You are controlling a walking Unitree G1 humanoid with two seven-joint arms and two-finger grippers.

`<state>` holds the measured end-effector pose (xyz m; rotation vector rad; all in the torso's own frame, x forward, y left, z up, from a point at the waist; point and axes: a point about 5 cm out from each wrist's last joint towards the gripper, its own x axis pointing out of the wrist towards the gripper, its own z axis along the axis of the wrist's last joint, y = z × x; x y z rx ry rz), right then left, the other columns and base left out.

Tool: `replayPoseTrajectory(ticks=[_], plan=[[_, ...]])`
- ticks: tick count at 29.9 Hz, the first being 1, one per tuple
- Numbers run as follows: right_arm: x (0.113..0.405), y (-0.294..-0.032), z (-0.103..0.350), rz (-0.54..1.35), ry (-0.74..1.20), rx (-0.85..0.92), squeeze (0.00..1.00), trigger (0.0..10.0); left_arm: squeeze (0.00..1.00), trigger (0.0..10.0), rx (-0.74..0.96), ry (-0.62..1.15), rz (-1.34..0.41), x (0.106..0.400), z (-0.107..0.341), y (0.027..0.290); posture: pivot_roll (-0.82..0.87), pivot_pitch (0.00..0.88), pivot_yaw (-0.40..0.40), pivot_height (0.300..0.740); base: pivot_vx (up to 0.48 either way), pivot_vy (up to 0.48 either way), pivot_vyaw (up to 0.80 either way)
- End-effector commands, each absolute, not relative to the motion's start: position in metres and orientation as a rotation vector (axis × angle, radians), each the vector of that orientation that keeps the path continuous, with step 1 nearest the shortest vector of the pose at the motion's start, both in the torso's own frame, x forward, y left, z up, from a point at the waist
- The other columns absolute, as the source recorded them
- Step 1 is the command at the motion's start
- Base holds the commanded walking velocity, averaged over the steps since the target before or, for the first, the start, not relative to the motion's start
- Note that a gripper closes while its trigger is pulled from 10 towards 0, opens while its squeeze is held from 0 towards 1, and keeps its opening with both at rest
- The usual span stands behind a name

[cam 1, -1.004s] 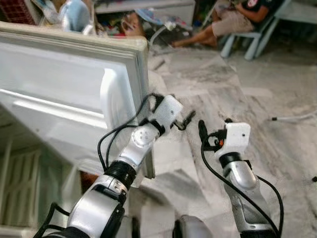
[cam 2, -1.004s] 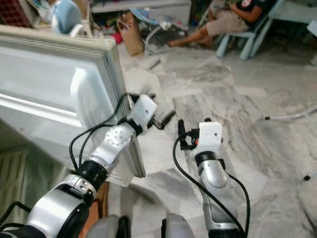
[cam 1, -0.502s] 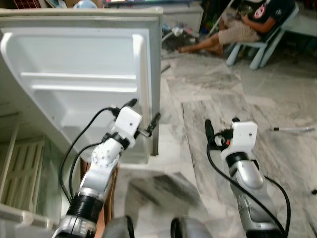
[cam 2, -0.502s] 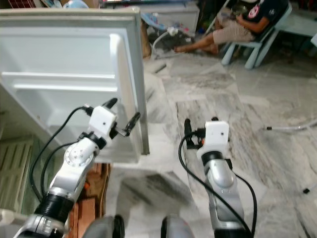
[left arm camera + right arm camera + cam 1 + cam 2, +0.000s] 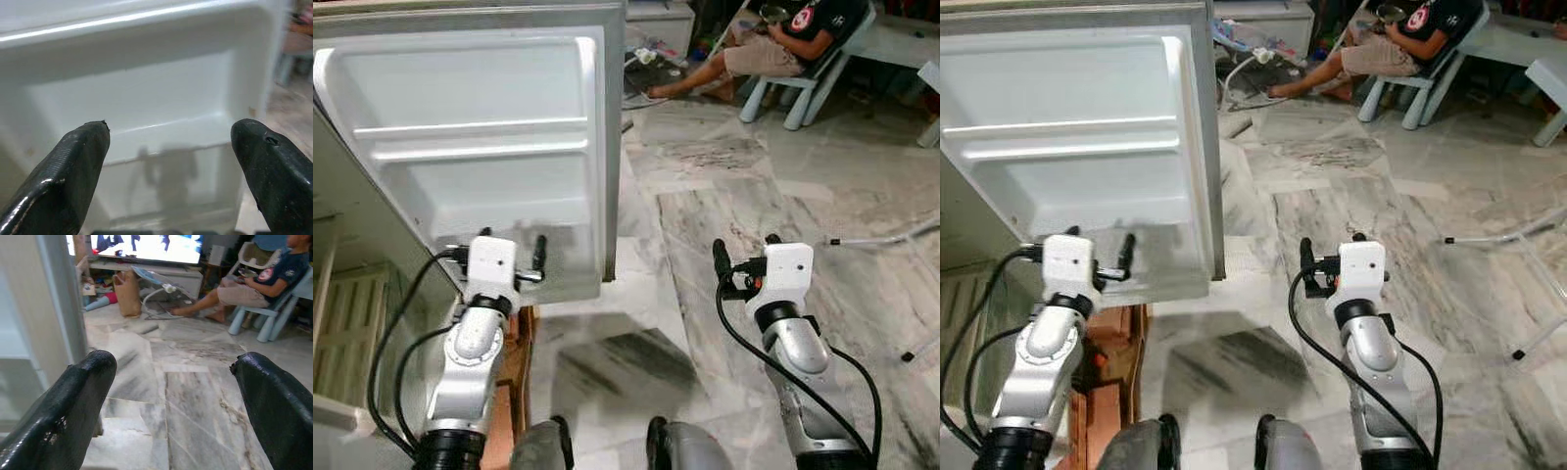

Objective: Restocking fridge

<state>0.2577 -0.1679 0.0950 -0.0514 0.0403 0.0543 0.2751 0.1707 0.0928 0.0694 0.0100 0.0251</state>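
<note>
So the fridge door (image 5: 480,147) is swung wide open on the left, inner shelves bare. The left gripper (image 5: 514,262) sits just in front of its lower bin, fingers spread wide, holding nothing. The right gripper (image 5: 744,266) is out over the marble floor (image 5: 724,186), fingers wide and empty too. A person on a chair (image 5: 783,44) sits well back. My worry: with that left arm so near, a swing could knock the door or jam a finger in the bin.
</note>
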Motion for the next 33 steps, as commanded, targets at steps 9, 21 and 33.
replayPoseTrajectory(ticks=[9, 21, 33], plan=[[0.264, -0.169, 0.094, 0.049, 0.014, -0.053, 0.0, 10.0, 0.0, 10.0, 0.142, -0.001, -0.101, 0.285, 0.107, 0.17, 0.01, 0.019, 0.0, 0.74, 0.0, 0.0, 0.0], [0.263, -0.184, 0.089, -0.034, 0.018, -0.02, 0.0, 10.0, 0.0, 10.0, 0.102, 0.036, -0.079, 0.261, 0.09, 0.165, 0.0, 0.025, -0.014, 0.74, 0.0, 0.0, 0.32], [0.264, -0.185, 0.087, -0.038, 0.014, -0.018, 0.0, 10.0, 0.0, 10.0, 0.031, 0.011, -0.06, 0.276, 0.099, 0.157, -0.04, 0.006, -0.004, 0.74, 0.0, -0.247, 0.04]])
